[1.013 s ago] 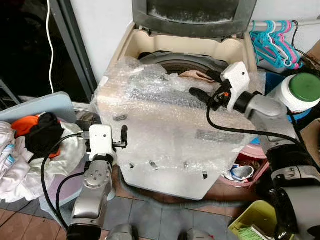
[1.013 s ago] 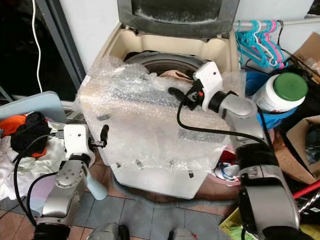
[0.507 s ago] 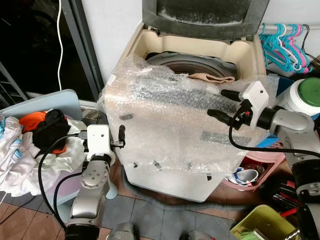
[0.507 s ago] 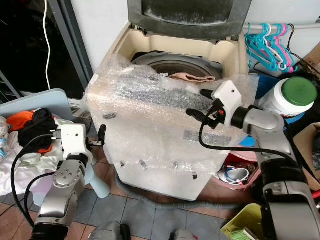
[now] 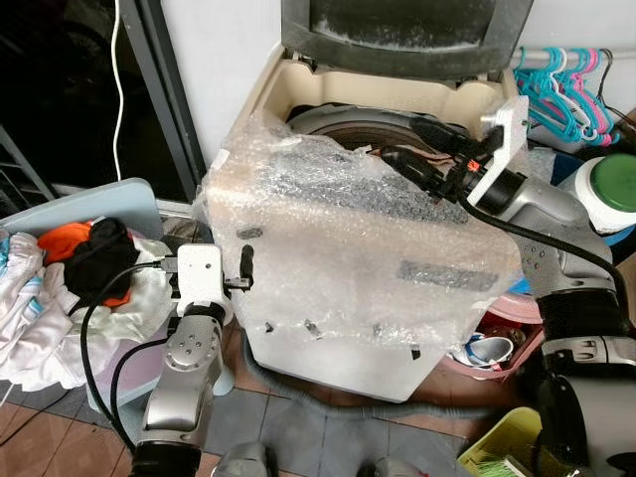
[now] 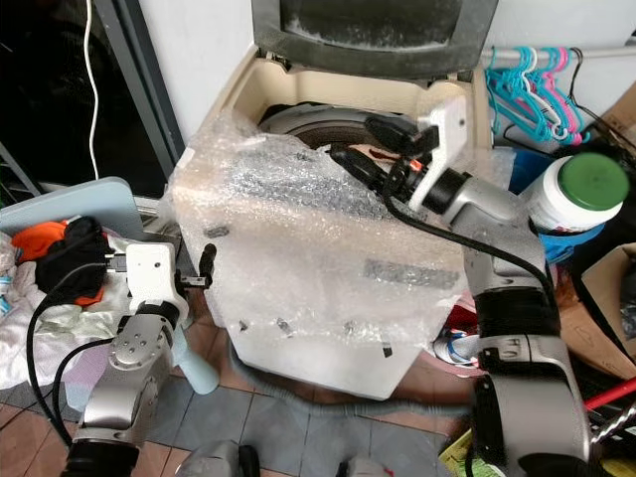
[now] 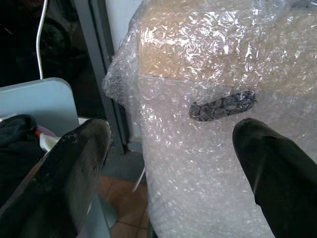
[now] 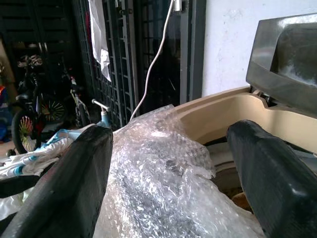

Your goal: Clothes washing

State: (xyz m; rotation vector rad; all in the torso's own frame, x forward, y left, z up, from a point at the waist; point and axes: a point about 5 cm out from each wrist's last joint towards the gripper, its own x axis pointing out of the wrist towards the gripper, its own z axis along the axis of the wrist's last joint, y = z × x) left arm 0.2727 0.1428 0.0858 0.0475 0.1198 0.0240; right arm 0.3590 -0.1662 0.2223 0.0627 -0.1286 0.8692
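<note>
A beige top-loading washing machine [image 5: 298, 75] stands with its lid up, its front and top draped in bubble wrap [image 5: 338, 248]. My right gripper [image 5: 400, 139] hovers open over the drum's near rim, nothing between its fingers. A bit of beige cloth [image 8: 241, 199] shows at the rim below it. My left gripper [image 7: 171, 130] is open and empty beside the machine's left front corner, close to the wrap. To the left, a pale blue basket [image 5: 119, 204] holds a heap of white, orange and black clothes [image 5: 79, 263].
Turquoise and pink hangers [image 5: 552, 79] hang at the back right. A white jar with a green lid [image 5: 608, 184], a pink basin [image 5: 517, 323] and a yellow-green crate [image 5: 507, 442] crowd the right side. A dark doorway [image 5: 70, 89] lies to the left.
My right gripper swung from the wrapped front right of the machine up and back over the drum, fingers still open. The beige cloth is now mostly hidden under it. The left arm stayed put.
</note>
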